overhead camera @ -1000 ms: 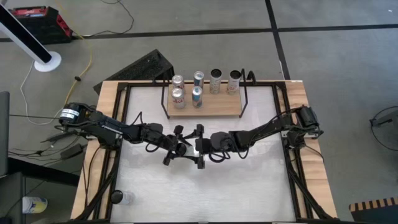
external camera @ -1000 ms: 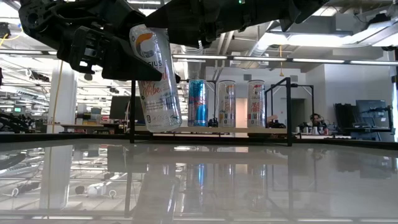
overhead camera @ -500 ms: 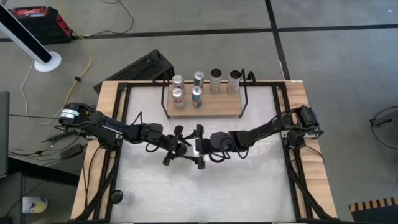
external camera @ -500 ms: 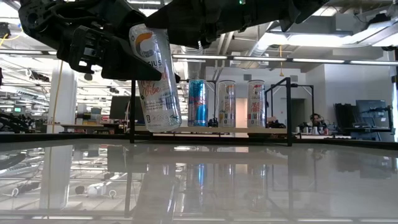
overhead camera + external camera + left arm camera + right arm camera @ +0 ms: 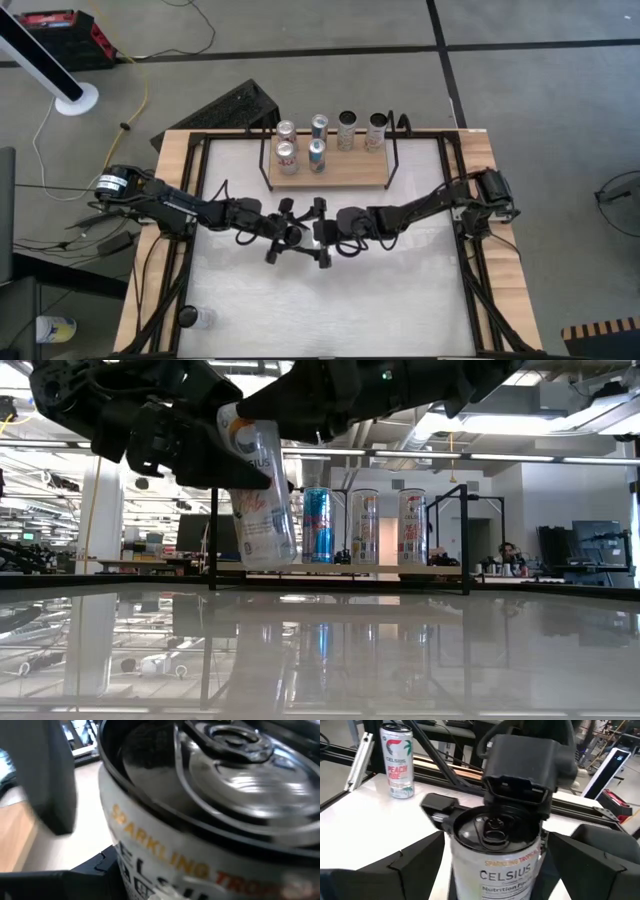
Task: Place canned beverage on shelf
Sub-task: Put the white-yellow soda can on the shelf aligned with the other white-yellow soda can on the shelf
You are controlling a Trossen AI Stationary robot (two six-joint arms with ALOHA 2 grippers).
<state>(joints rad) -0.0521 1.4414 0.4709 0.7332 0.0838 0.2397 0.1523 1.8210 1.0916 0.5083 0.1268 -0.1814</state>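
The shelf [image 5: 328,172] stands at the worktop's [image 5: 400,290] twelve o'clock edge, carrying six cans [image 5: 317,127]; the held can [image 5: 257,490] hangs mid-worktop, seemingly tilted.

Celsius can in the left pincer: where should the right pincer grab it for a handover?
Probably the can body above the left pincer, from the side. It hangs tilted off the table, its lower wall bare; the right pincer is open astride its upper part.

A white can [image 5: 496,855] with a black lid, black lettering and orange-red print is shown centre frame between black grippers, with a blue can [image 5: 317,525] among silver-white ones on the light-wood, black-framed shelf [image 5: 330,175] above the white tabletop [image 5: 400,290].
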